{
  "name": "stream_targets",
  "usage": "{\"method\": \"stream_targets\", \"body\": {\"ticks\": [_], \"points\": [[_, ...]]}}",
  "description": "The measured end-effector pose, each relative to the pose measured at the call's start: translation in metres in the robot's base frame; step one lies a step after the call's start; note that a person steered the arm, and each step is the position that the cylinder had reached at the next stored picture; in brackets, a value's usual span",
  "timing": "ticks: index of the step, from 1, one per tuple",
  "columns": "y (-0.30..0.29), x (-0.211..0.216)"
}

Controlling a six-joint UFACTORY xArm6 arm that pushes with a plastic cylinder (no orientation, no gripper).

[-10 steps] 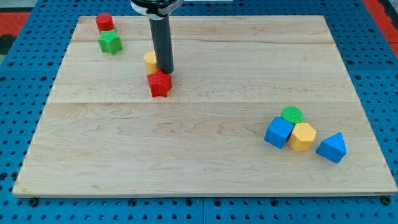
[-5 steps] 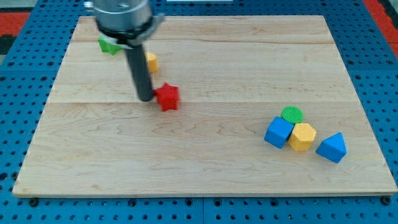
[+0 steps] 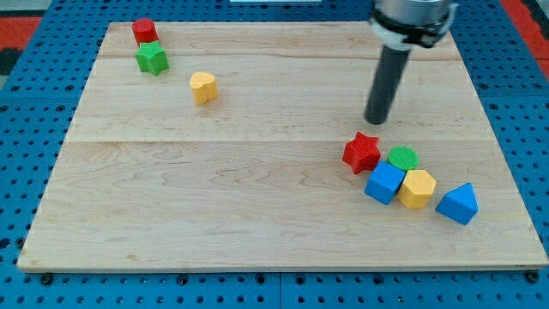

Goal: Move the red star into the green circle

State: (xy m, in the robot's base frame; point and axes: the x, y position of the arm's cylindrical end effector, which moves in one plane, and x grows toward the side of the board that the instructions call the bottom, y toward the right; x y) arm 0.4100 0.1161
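Red star now close to green circle, my tip low just beyond the star, no jaws.

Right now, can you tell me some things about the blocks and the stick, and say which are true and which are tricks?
1. The red star sits right beside the green circle, on its left in the view. True.
2. My tip is pressing on the red star. False: it stands apart from it, a little toward the view's top.
3. A blue cube and a yellow block lie just below the green circle. True.
4. The green star is at the view's bottom right. False: it is near the top left, under a red block.
5. The blue triangle is the rightmost block. True.
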Motion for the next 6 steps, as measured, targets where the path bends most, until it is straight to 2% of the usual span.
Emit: {"method": "stream_targets", "body": {"ticks": [1,2,6], "points": [[-0.059,0.012],[-0.069,0.018],[0.011,0.046]]}}
